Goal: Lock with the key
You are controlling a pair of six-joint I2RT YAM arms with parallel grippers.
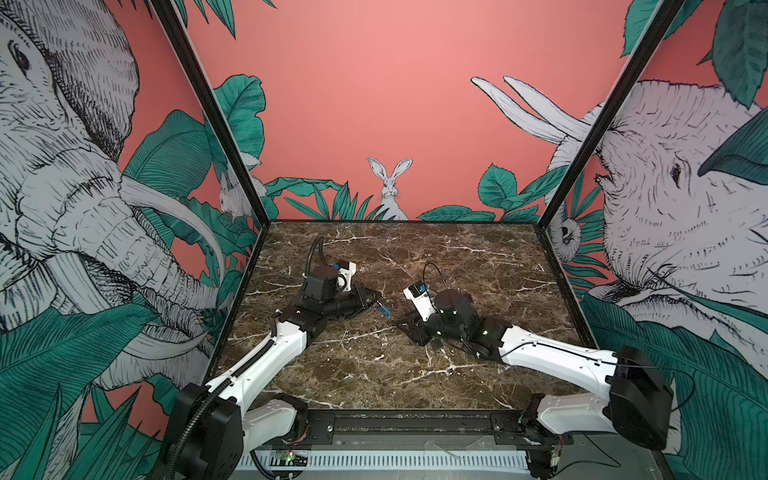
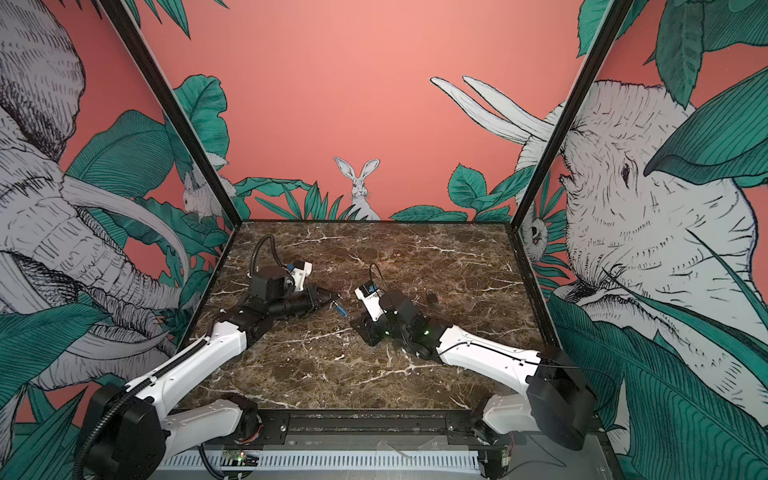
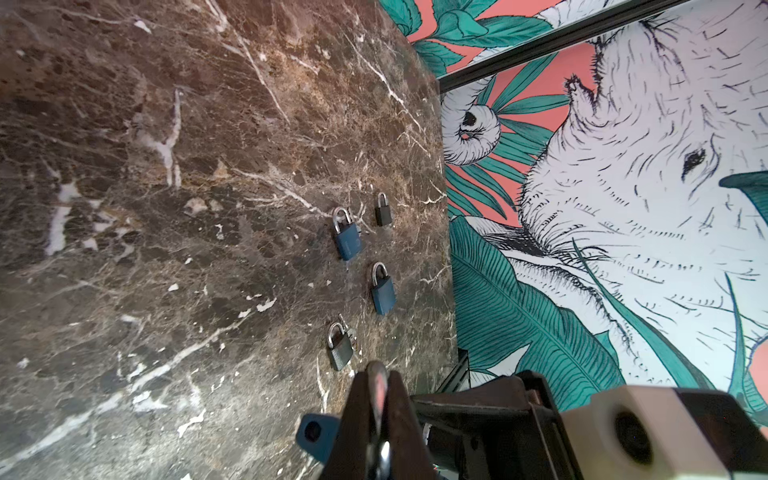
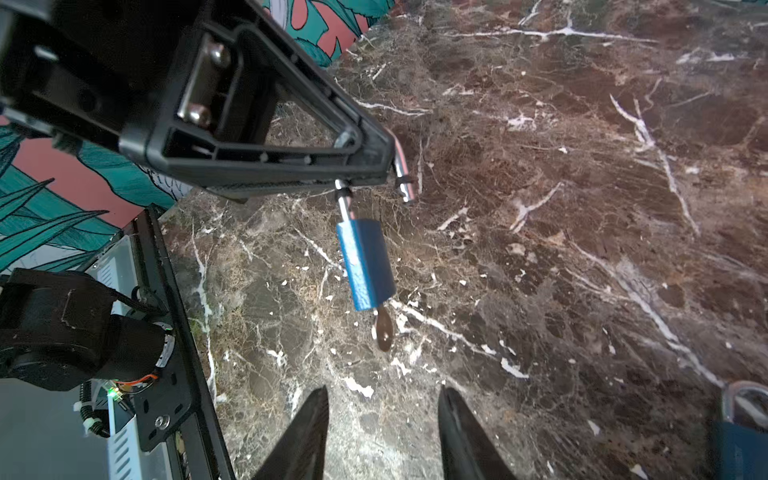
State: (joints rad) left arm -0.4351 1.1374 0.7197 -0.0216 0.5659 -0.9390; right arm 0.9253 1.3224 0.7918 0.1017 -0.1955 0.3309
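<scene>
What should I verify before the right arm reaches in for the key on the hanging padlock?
1. Grip of the left gripper on the silver shackle: ok, jaws shut on it.
2. Clearance of the blue metal padlock body above the brown marble table: ok, it seems to hang free.
3. Seating of the small brass key in the keyhole: ok, its head sticks out below the body.
4. Shackle closed: not ok, its free end is out of the body.
5. Readiness of the right gripper: ok, jaws apart and empty, key in line between them.
6. Gap left to the key: cannot tell.
</scene>
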